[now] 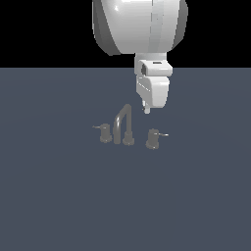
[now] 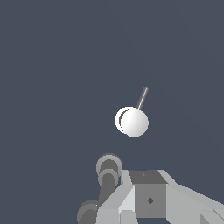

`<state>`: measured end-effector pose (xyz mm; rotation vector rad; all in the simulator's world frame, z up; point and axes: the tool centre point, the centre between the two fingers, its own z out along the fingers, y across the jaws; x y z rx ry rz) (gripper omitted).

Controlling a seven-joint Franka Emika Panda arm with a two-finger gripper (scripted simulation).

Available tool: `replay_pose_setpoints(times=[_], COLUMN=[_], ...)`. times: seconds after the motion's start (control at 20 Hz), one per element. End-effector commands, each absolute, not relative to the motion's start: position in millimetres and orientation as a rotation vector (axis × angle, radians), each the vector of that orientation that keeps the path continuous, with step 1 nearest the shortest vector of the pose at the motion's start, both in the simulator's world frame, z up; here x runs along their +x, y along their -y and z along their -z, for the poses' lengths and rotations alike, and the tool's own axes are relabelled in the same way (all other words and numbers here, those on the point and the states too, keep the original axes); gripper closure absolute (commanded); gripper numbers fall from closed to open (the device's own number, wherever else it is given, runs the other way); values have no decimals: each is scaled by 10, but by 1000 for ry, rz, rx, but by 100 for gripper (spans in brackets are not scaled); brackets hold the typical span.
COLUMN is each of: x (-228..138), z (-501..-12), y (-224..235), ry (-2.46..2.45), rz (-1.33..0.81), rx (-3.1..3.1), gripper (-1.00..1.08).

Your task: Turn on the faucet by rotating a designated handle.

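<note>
Our pincer (image 1: 146, 109) hangs above the flat blue-grey surface (image 1: 59, 196), just over the small grey faucet (image 1: 123, 125); we cannot tell whether its fingers are apart or together. The handle (image 1: 153, 138) stands at the exterior view's right of the arched spout, lever pin pointing outward. A matching second knob (image 1: 105, 132) stands on the spout's other side.

Arm (image 1: 139, 24) was glossy white with grey shading, bulbous rounded upper link. Wrist block (image 1: 153, 68) was boxy, with a small dark slot. Gripper (image 2: 131, 214) body looked pale grey, faceted, diamond mark on it.
</note>
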<state>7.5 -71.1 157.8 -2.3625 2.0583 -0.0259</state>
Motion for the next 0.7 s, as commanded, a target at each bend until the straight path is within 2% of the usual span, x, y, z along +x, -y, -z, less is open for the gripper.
replay_pose_setpoints(times=[0.0,0.65], x=[153,329], z=[-1381,-708], y=[851,1377], ry=[-2150,-2441], rz=[23,5], rx=[-2284,-1979], gripper=[108,108])
